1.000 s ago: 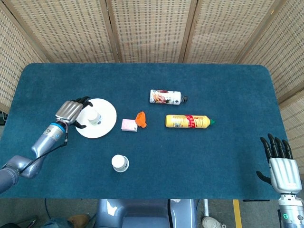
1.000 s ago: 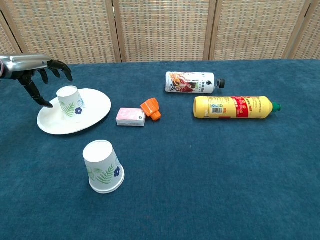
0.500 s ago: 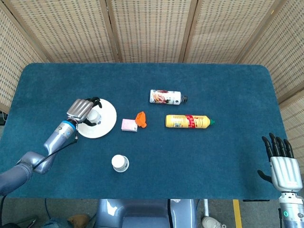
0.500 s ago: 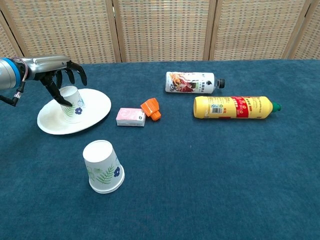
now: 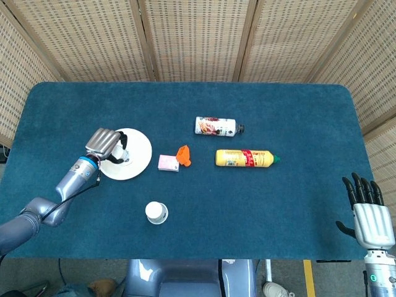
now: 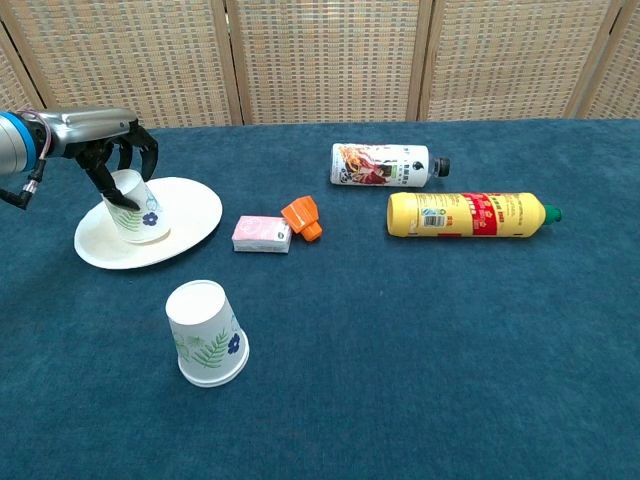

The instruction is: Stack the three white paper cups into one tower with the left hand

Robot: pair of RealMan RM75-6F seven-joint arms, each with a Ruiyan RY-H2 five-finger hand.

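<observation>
Two white paper cups visible, both upside down: cup on plate [image 6: 133,206] at left of frame, tilted; loose cup [image 6: 206,333] lower left, upright on its rim. One white plate [image 6: 190,215], two bottles lying flat: yellow bottle [image 6: 470,215] and white bottle [image 6: 385,164]. Left hand [image 6: 112,148] wraps its fingers around the plate cup. Half a second ago that cup stood straight; now it leans. Right hand [image 5: 370,215], lower right, fingers spread, holding nothing.
</observation>
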